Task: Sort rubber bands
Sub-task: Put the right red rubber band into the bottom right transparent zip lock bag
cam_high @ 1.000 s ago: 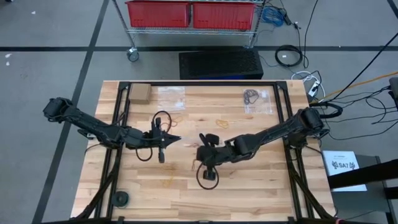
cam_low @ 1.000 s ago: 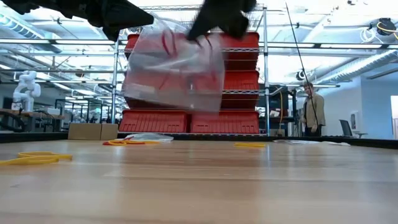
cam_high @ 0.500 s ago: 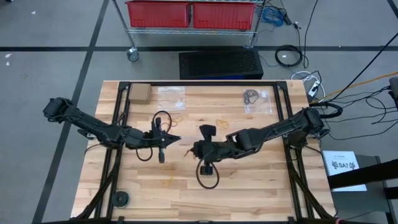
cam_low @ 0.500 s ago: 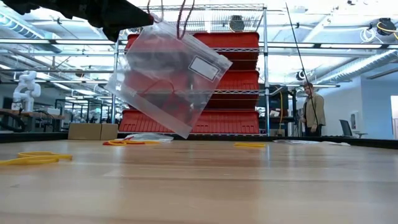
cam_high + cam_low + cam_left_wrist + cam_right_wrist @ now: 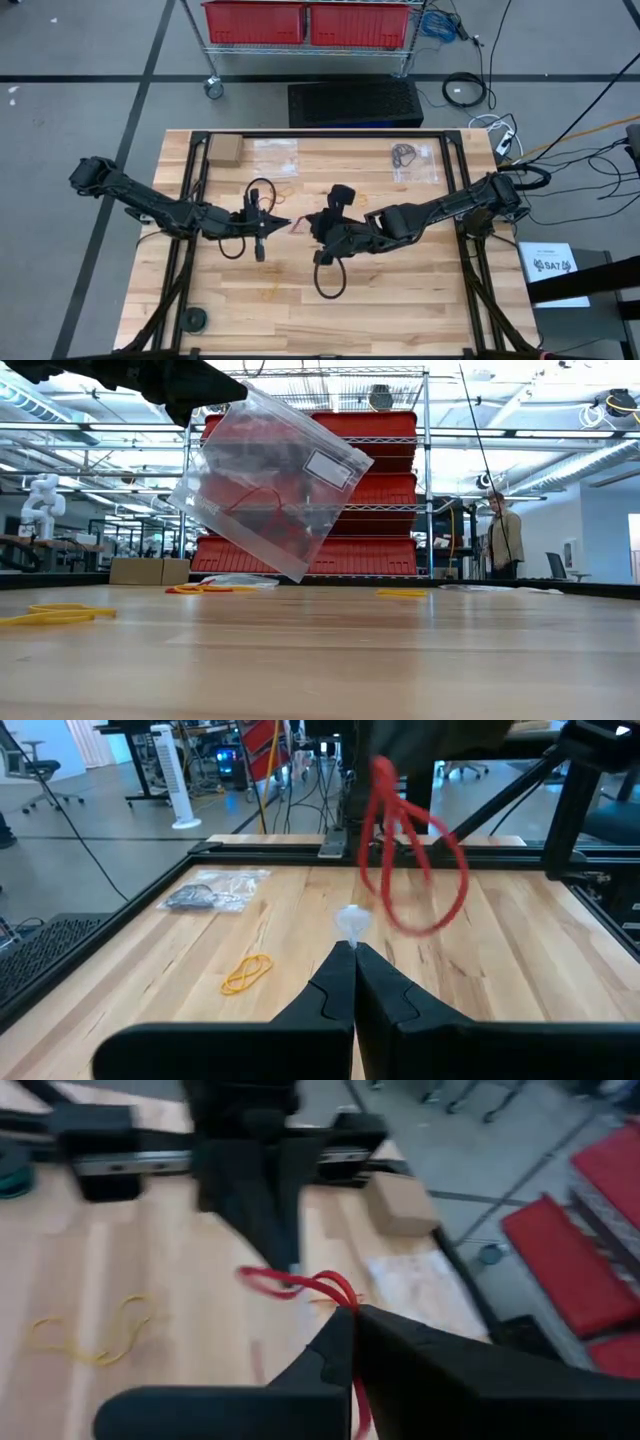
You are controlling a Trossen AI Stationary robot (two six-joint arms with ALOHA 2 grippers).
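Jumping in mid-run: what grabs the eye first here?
A clear plastic zip bag hangs tilted above the wooden table, pinched at a corner by the shut left end effector. Just beyond it, the shut right end effector holds a red rubber band aloft. Loose yellow rubber bands lie on the wood.

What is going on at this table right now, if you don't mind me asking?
Two robot arms are sorting rubber bands. Above the table's middle, the left gripper is shut on a clear plastic bag and holds it up, while the right gripper is shut on a red rubber band next to it. Yellow bands and other bags lie on the wooden table.
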